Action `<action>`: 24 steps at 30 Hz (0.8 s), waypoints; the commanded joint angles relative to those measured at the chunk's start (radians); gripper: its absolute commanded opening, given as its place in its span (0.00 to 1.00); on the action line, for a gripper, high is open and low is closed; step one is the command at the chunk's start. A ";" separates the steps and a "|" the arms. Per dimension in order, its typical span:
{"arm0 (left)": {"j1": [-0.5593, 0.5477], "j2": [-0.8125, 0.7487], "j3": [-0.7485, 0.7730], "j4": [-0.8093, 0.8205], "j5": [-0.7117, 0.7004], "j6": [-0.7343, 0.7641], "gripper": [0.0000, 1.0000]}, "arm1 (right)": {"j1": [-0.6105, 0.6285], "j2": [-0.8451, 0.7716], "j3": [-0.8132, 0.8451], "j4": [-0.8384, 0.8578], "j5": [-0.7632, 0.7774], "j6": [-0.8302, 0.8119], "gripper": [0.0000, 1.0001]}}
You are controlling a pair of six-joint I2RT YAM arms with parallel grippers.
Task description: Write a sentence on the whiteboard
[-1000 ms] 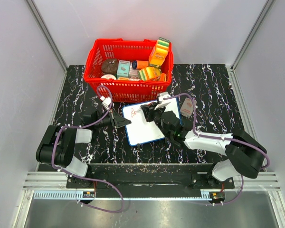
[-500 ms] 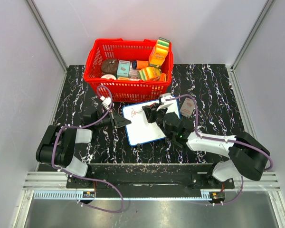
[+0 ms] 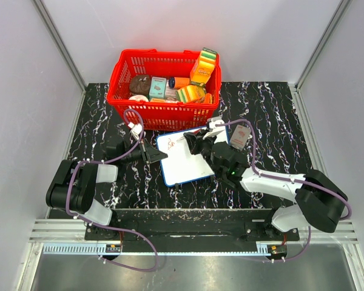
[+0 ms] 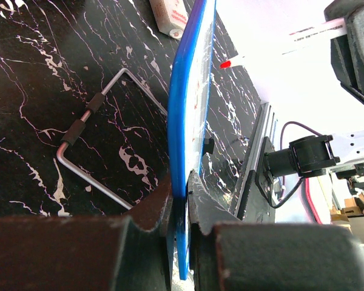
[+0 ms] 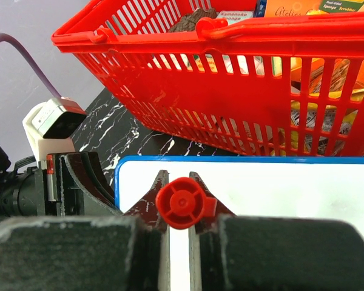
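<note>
The whiteboard point(image 3: 183, 162), white with a thin blue frame, lies tilted on the dark marble table in front of the red basket. My left gripper point(image 3: 154, 155) is shut on its left edge; in the left wrist view the blue edge point(image 4: 191, 121) runs between the jaws of the left gripper point(image 4: 181, 182). My right gripper point(image 3: 195, 143) is shut on a red marker point(image 5: 181, 203), whose tip point(image 4: 225, 63) is at the board's far left part. A small red scrawl point(image 3: 171, 144) sits near that corner. The board point(image 5: 273, 188) fills the lower part of the right wrist view.
The red basket point(image 3: 118, 82), full of groceries, stands just behind the board and shows close ahead in the right wrist view point(image 5: 230, 85). A small white-and-red box point(image 3: 240, 136) lies right of the board. A bent metal wire point(image 4: 88, 118) is under the board.
My right gripper with the marker has shifted slightly away from me and to the right over the board's far edge. The left gripper and the board have not moved.
</note>
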 commanded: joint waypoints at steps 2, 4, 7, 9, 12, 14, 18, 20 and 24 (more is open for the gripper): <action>-0.010 -0.002 0.012 -0.006 -0.051 0.096 0.00 | -0.010 0.018 0.043 0.027 0.008 0.016 0.00; -0.010 -0.002 0.011 -0.007 -0.051 0.098 0.00 | -0.010 0.021 0.049 0.027 0.003 0.014 0.00; -0.010 -0.002 0.011 -0.006 -0.051 0.096 0.00 | -0.011 0.030 0.053 0.029 0.005 0.017 0.00; -0.010 -0.002 0.011 -0.006 -0.051 0.098 0.00 | -0.010 0.034 0.054 0.032 0.006 0.017 0.00; -0.010 -0.002 0.012 -0.006 -0.050 0.098 0.00 | -0.016 0.044 0.060 0.026 0.012 0.019 0.00; -0.010 -0.001 0.011 -0.006 -0.050 0.096 0.00 | -0.015 0.055 0.066 0.017 0.017 0.023 0.00; -0.010 -0.002 0.009 -0.006 -0.050 0.096 0.00 | -0.021 0.069 0.059 0.027 0.029 0.033 0.00; -0.010 -0.004 0.011 -0.006 -0.050 0.098 0.00 | -0.022 0.072 0.056 0.030 0.026 0.036 0.00; -0.010 -0.004 0.011 -0.006 -0.048 0.096 0.00 | -0.022 0.070 0.051 0.023 0.012 0.043 0.00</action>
